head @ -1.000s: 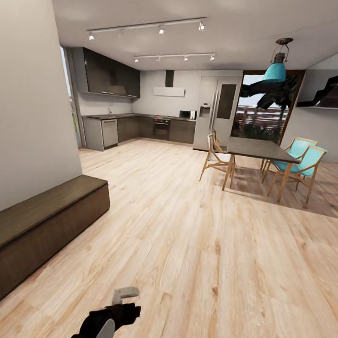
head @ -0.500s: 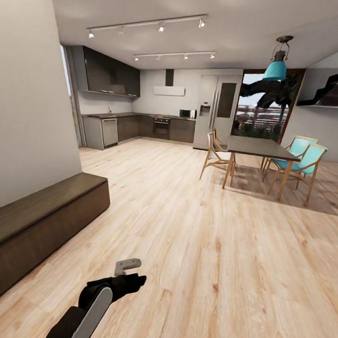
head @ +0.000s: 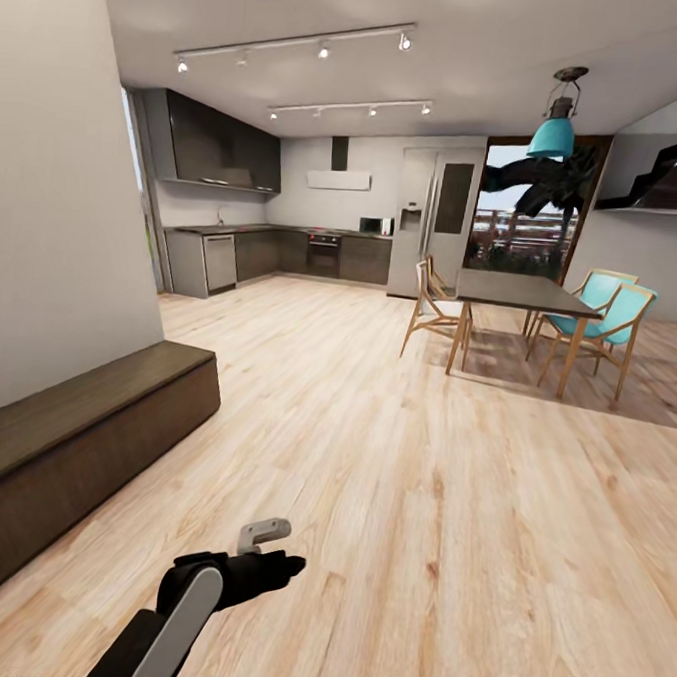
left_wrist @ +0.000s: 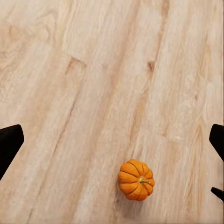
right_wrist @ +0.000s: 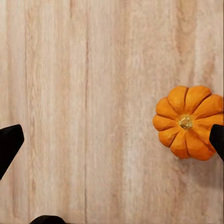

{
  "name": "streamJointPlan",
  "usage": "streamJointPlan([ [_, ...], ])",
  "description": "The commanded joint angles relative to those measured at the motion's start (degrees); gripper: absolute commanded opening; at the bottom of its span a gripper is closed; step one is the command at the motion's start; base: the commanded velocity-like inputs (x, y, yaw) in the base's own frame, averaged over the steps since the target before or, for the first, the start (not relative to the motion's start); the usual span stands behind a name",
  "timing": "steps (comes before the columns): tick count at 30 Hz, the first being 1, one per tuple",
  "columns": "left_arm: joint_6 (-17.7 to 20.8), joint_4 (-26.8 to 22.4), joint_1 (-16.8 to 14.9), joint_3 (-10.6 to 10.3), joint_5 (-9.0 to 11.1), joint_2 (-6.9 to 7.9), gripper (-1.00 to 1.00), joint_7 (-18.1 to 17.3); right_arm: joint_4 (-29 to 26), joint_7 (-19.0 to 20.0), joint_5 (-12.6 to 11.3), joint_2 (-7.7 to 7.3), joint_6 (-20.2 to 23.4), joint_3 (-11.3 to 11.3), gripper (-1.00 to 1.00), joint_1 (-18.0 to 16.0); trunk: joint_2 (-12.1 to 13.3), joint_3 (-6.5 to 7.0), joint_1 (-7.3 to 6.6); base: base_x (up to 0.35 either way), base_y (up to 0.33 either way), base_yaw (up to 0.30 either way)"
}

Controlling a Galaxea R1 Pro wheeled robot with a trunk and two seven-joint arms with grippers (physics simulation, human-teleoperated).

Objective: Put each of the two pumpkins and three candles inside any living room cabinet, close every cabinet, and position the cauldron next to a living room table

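One pumpkin (left_wrist: 136, 180) on bare floor (head: 419, 504) under my left gripper (left_wrist: 112, 149), jaws wide; one pumpkin (right_wrist: 189, 122) under the right gripper (right_wrist: 112, 144), also wide. One cabinet (head: 82, 443), shut. Left arm reaches further forward than before.

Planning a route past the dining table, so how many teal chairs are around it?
2. Both stand at the right side of the dining table: the nearer teal chair and a second teal chair just behind it. The table could be hiding another.

The cabinet (head: 82, 443) lies along the left wall, the dining table (head: 522, 290) far right.
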Motion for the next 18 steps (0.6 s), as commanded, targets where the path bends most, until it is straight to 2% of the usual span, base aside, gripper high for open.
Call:
streamJointPlan([
  [1, 0.16, -0.08, -0.04, -0.01, 1.34, 0.03, 1.0, 0.58, -0.19, -1.08, -0.58, -0.13, 0.42, 0.39, 1.0, -0.02, -0.44, -0.24, 0.22, 0.0, 0.0, 0.0],
  [5, 0.32, -0.47, -0.05, -0.04, 3.04, 0.07, 1.0, 0.58, -0.37, -3.2, -0.6, -0.54, 0.43, 0.34, 1.0, -0.02, -2.05, -0.96, 1.1, 0.0, 0.0, 0.0],
  [9, 0.43, -0.74, -0.04, -0.07, 3.54, 0.07, 1.0, 0.58, -0.42, -3.32, -0.85, -0.7, 0.29, 0.02, 1.0, -0.02, -3.65, -1.68, 1.97, 0.0, 0.0, 0.0],
  [12, 2.66, -0.9, -0.06, -0.01, 3.74, -0.02, 1.0, 0.52, -0.67, -3.14, -1.02, -0.81, 0.12, -0.11, 1.0, -0.02, -4.85, -2.22, 2.63, 0.0, 0.0, 0.0],
  [15, 3.96, -1.3, -0.04, 0.01, 3.8, -0.02, 1.0, 0.5, -0.74, -0.08, -1.23, -1.93, -0.12, -0.28, 1.0, -0.02, -6.06, -2.76, 3.29, 0.0, 0.0, 0.0],
  [18, 4.22, -1.46, -0.04, 0.01, 3.81, -0.01, 1.0, 0.5, -0.7, 6.98, -2.01, -3.78, -0.08, -0.36, 1.0, -0.02, -7.26, -3.3, 3.95, 0.0, 0.0, 0.0],
])
